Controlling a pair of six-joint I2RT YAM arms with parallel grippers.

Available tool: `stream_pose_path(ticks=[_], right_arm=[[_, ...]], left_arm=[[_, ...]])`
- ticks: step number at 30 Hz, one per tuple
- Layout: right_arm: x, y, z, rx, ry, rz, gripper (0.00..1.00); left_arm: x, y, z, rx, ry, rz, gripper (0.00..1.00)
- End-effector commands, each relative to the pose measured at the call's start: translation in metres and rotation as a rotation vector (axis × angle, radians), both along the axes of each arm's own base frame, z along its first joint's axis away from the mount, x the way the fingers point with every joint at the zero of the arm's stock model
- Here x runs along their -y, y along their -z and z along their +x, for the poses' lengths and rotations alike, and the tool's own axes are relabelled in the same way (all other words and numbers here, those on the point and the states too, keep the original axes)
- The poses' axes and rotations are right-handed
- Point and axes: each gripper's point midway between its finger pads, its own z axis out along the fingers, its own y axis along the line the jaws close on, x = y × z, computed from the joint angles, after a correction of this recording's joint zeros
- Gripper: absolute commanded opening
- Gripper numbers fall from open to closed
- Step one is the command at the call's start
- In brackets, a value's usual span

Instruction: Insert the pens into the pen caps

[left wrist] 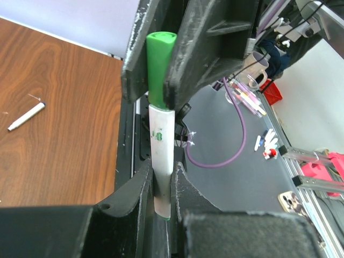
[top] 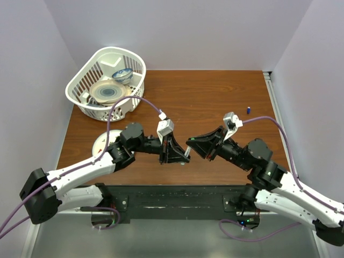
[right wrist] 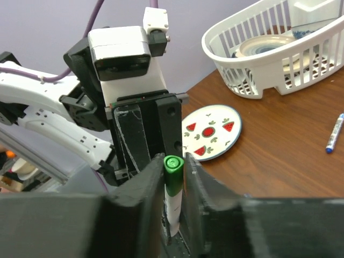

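My left gripper (left wrist: 161,177) is shut on the white body of a pen (left wrist: 162,140). A green cap (left wrist: 159,64) sits on the pen's top end, and my right gripper (right wrist: 173,167) is shut on that cap (right wrist: 173,174). In the top view the two grippers meet above the table's near middle, left (top: 180,155) and right (top: 192,145). A second white pen (left wrist: 26,116) lies loose on the table. A pen with a blue tip (right wrist: 334,133) lies on the wood at the right. A small blue cap (top: 248,109) stands at the far right. The grey-purple cap is out of view.
A white basket (top: 86,102) holding dishes stands at the back left. A round watermelon plate (top: 102,142) lies in front of it, beside my left arm. The table's black near edge (top: 172,196) runs just below both grippers.
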Motion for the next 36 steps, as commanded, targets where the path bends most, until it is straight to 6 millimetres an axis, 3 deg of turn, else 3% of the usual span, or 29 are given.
stream_pose_path(ticks=[1,2,3,7,8,13,15,16,17,19,22,29,36], right_arm=[[-0.004,0.004,-0.004,0.003,-0.032,0.009,0.14],[-0.005,0.007,-0.006,0.005,-0.043,0.006,0.02],[-0.005,0.009,-0.007,0.006,-0.047,0.004,0.00],[-0.007,0.023,-0.017,0.001,-0.101,-0.001,0.00],[-0.009,0.036,-0.020,-0.036,-0.120,-0.006,0.00],[-0.014,0.064,-0.038,-0.149,-0.215,-0.017,0.00],[-0.012,0.077,-0.044,-0.185,-0.230,-0.060,0.00],[-0.010,0.081,-0.044,-0.176,-0.225,-0.081,0.00],[-0.007,0.090,-0.045,-0.183,-0.222,-0.105,0.00],[-0.003,0.090,-0.046,-0.162,-0.215,-0.089,0.00],[-0.005,0.099,-0.048,-0.158,-0.237,-0.085,0.00],[-0.009,0.140,-0.052,-0.267,-0.255,-0.162,0.00],[-0.004,0.156,-0.058,-0.284,-0.265,-0.178,0.00]], left_arm=[[0.004,-0.025,0.001,0.067,0.010,-0.062,0.00],[0.004,-0.025,0.002,0.067,0.007,-0.062,0.00],[0.004,-0.025,0.002,0.068,0.009,-0.065,0.00],[0.005,-0.034,0.006,0.091,-0.023,-0.117,0.00],[0.004,-0.032,0.008,0.092,-0.041,-0.123,0.00],[-0.002,-0.040,0.012,0.208,-0.097,-0.222,0.00],[-0.002,-0.044,0.018,0.224,-0.125,-0.219,0.00],[0.001,-0.035,0.022,0.212,-0.126,-0.173,0.00],[0.004,-0.043,0.023,0.218,-0.117,-0.172,0.00],[0.012,-0.033,0.026,0.185,-0.095,-0.131,0.00],[0.018,-0.038,0.028,0.168,-0.080,-0.144,0.00],[0.024,-0.049,0.043,0.196,-0.136,-0.147,0.00],[0.030,-0.058,0.053,0.223,-0.148,-0.154,0.00]])
